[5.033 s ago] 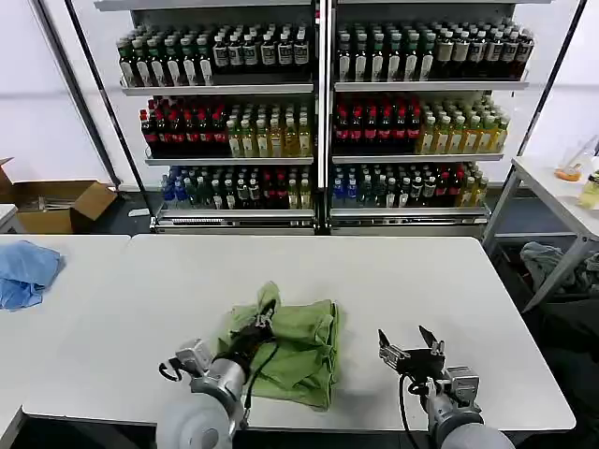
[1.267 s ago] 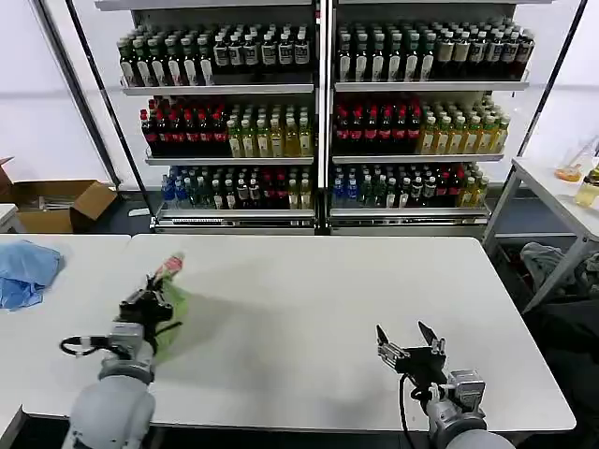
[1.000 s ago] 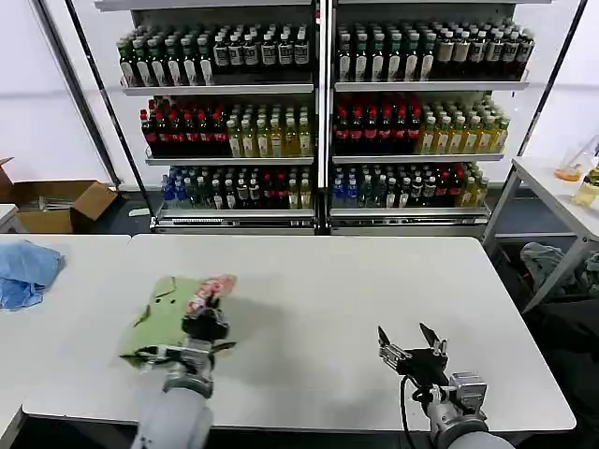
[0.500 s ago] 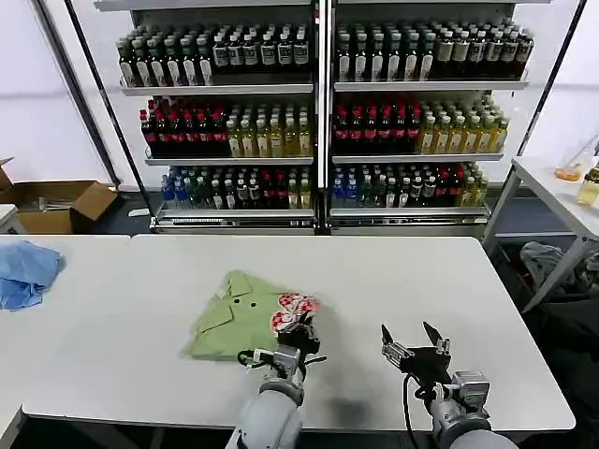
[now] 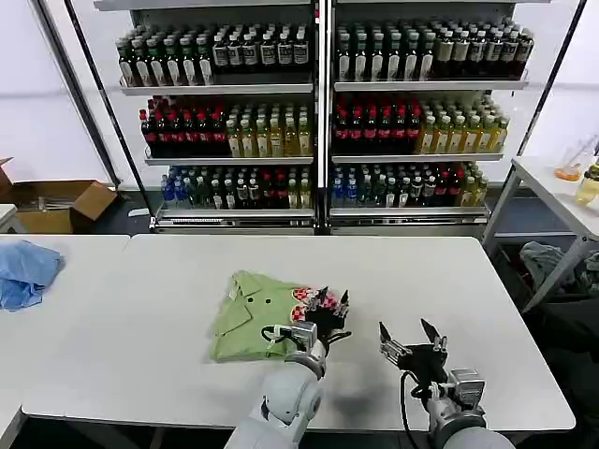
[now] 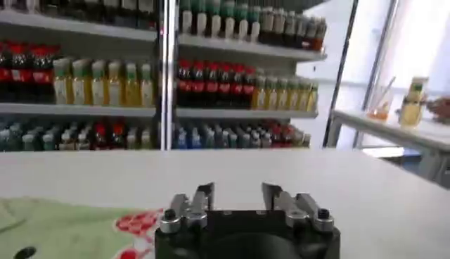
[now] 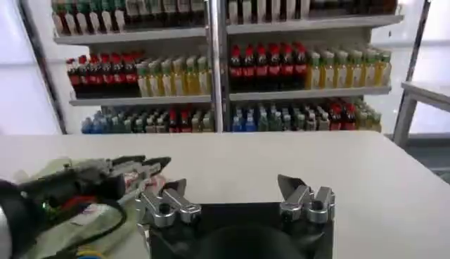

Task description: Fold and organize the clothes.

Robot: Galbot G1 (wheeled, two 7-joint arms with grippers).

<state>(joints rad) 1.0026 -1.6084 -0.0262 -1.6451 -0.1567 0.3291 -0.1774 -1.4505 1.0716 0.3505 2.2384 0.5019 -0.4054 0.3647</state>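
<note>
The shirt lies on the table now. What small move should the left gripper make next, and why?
Probably lift away. The left gripper is open at the right edge of the folded shirt, holding nothing, so it should clear the cloth without dragging it. The right gripper waits open nearby.

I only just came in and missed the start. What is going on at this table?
A two-armed robot is tidying a light green shirt, which lies folded on the white table with its collar and red-and-white print facing up. The left tool sits open at the shirt's print-side edge, holding nothing. The right tool waits open above bare table nearer the robot's right, away from the shirt. A blue cloth lies on the neighbouring table to the left, and shelves of bottles stand behind.
</note>
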